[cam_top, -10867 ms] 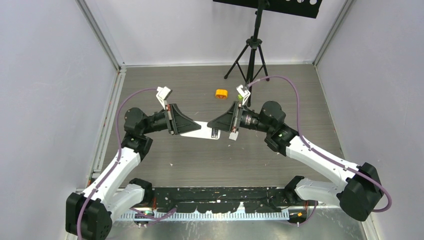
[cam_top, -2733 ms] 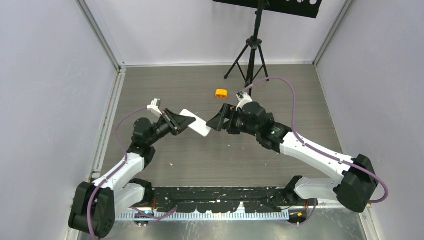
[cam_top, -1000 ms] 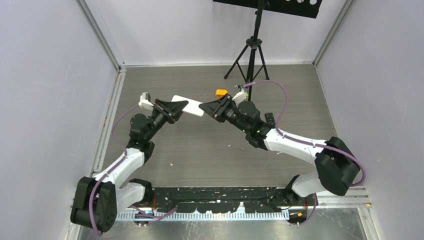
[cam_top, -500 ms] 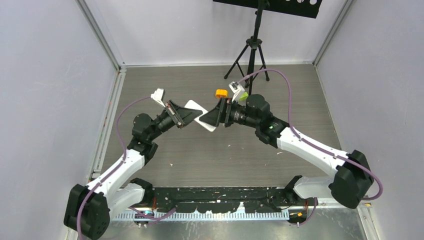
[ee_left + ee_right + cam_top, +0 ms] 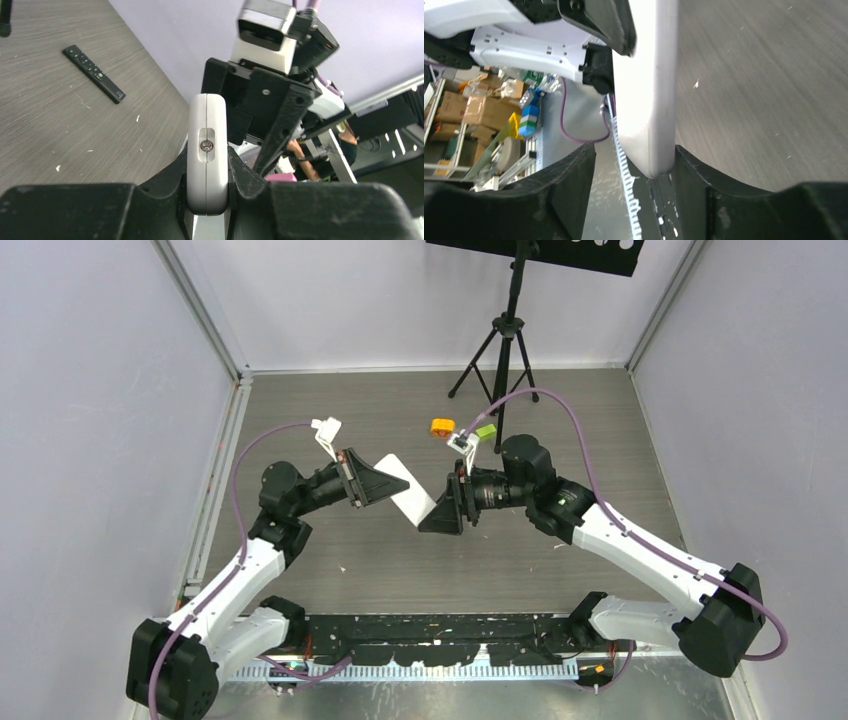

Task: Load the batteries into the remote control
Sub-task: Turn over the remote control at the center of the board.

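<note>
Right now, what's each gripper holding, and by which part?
Left gripper clamps the white remote around its middle. Right gripper straddles one end, jaws open with a gap on one side: no hold there.

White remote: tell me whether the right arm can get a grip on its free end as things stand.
Probably yes. The right gripper has its jaws open on either side of the free end of the white remote, with a gap showing on one side and nothing between. The left gripper is clamped around the middle.
</note>
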### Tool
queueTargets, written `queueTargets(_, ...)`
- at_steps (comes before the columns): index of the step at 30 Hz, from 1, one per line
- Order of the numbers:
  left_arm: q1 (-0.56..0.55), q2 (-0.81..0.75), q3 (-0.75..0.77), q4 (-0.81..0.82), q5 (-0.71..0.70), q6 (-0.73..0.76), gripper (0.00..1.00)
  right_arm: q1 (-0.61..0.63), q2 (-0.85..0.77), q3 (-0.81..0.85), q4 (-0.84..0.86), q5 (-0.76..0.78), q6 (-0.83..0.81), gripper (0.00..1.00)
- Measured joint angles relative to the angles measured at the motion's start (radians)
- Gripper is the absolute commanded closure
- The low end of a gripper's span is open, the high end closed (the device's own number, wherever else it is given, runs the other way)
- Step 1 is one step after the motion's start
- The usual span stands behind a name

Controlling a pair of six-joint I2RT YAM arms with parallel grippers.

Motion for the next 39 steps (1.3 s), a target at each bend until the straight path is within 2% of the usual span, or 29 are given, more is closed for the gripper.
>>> queueTargets(3, 0.0, -0.009, 0.013, 0.017, 0.05, 0.016, 1.0, 0.0, 0.003, 0.003, -0.038, -0.051, -0.044, 0.55)
queueTargets(14, 0.006, -0.053, 0.017, 0.069, 0.153, 0.047, 1.0, 0.004, 0.079, 0.1, -0.063, -0.127, -0.074, 0.59)
queueTargets(19, 0.016, -0.053, 0.017, 0.066, 0.161, 0.072, 0.99, 0.008, 0.11, 0.105, -0.031, -0.136, -0.035, 0.9)
queueTargets(20, 0.019, -0.053, 0.017, 0.066, 0.167, 0.069, 0.95, 0.008, 0.115, 0.106, -0.024, -0.15, -0.031, 0.96)
queueTargets(22, 0.026, -0.053, 0.017, 0.064, 0.172, 0.06, 0.78, 0.008, 0.118, 0.106, -0.011, -0.157, -0.032, 1.0)
queueTargets(25, 0.027, -0.056, 0.021, 0.04, 0.157, 0.076, 0.32, 0.009, 0.118, 0.102, -0.002, -0.143, -0.024, 1.0)
queueTargets(26, 0.026, -0.058, 0.026, 0.009, 0.14, 0.098, 0.19, 0.013, 0.118, 0.098, 0.008, -0.101, -0.017, 1.0)
queueTargets(28, 0.014, -0.068, 0.041, -0.095, 0.101, 0.15, 0.02, 0.013, 0.116, 0.086, 0.022, 0.004, -0.011, 1.0)
queueTargets(32, 0.002, -0.101, 0.082, -0.373, -0.079, 0.268, 0.0, 0.005, 0.08, 0.039, -0.013, 0.237, -0.022, 1.0)
queueTargets(36, 0.002, -0.12, 0.105, -0.588, -0.296, 0.354, 0.0, 0.003, 0.036, 0.027, -0.138, 0.544, -0.059, 1.0)
queueTargets(39, 0.003, -0.119, 0.107, -0.699, -0.409, 0.387, 0.0, 0.003, 0.047, 0.035, -0.25, 0.784, -0.079, 1.0)
